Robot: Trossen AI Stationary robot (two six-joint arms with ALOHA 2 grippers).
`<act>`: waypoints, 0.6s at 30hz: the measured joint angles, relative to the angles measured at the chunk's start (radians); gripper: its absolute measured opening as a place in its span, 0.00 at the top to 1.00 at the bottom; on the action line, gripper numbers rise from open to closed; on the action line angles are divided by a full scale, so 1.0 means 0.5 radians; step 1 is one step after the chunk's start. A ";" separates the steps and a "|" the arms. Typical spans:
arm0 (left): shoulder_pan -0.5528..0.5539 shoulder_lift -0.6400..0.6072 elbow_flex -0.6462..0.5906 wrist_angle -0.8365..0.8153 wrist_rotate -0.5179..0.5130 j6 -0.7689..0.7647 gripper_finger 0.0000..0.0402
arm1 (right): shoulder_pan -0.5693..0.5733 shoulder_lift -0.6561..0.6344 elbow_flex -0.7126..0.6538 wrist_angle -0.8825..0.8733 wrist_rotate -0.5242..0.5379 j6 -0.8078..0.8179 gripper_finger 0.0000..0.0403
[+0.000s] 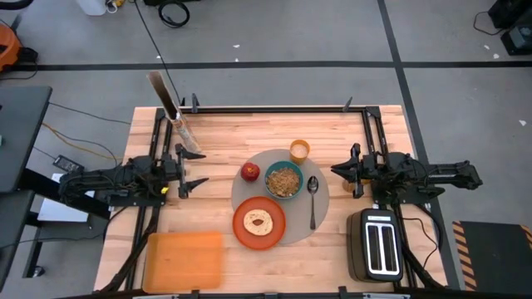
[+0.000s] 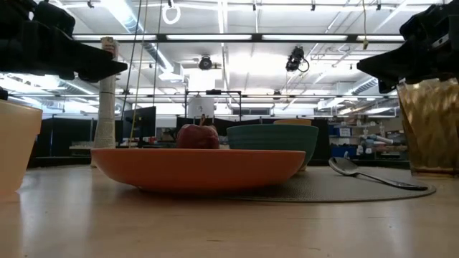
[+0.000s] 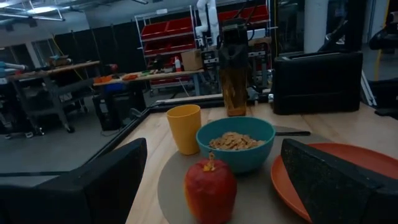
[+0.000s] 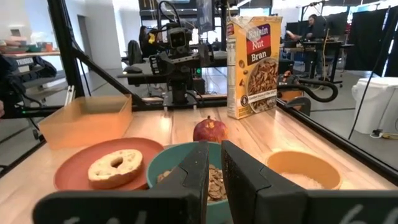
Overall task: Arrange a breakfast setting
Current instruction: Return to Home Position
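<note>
A round grey mat lies mid-table. On it stand a teal bowl of cereal, a red apple, a small yellow cup, a metal spoon and an orange plate carrying a pale round bread slice with a hole. The plate's near-left part overhangs the mat. My left gripper hovers open left of the apple, pointing level at it. My right gripper hovers shut to the right of the spoon, pointing level toward the bowl. Neither holds anything.
A black-and-silver toaster stands at the near right. An orange tray lies at the near left. A yellow cereal box stands at the far left. A black frame rail runs along the far edge.
</note>
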State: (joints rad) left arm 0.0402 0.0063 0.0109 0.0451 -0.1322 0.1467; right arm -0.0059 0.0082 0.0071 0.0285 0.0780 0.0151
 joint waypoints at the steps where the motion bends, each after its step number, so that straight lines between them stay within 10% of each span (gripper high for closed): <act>1: 0.000 0.000 0.000 -0.001 0.000 -0.006 0.05 | 0.000 0.001 0.000 0.001 -0.001 0.000 0.88; 18: 0.000 0.000 -0.002 -0.023 -0.001 -0.010 0.05 | 0.000 0.000 -0.001 0.003 -0.042 -0.183 0.88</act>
State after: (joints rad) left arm 0.0402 0.0063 0.0101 0.0338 -0.1326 0.1417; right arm -0.0059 0.0082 0.0067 0.0298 0.0570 -0.0766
